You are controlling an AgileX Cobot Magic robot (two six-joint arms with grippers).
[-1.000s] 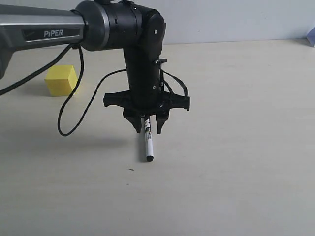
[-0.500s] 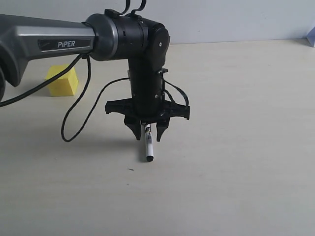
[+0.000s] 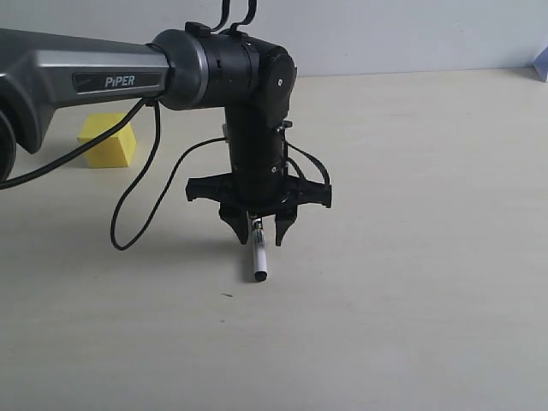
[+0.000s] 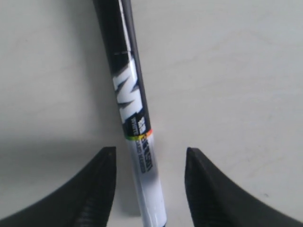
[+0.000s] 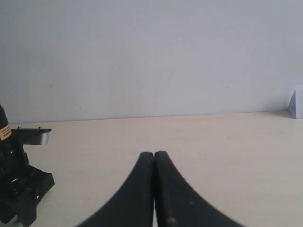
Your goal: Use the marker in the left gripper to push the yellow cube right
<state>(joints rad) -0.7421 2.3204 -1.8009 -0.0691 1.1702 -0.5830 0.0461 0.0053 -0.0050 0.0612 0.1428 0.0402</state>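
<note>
Pale beige table runs back to a plain grey-white wall. On it lies the marker, its black end toward the exterior camera and its white, lettered barrel running up between the jaws of the left gripper. Those jaws point down at the table, about half open, with bare table showing on either side of the marker. A black cable loops from the arm. The yellow cube sits well apart, far left and behind. The right gripper has its jaws pressed together on nothing.
</note>
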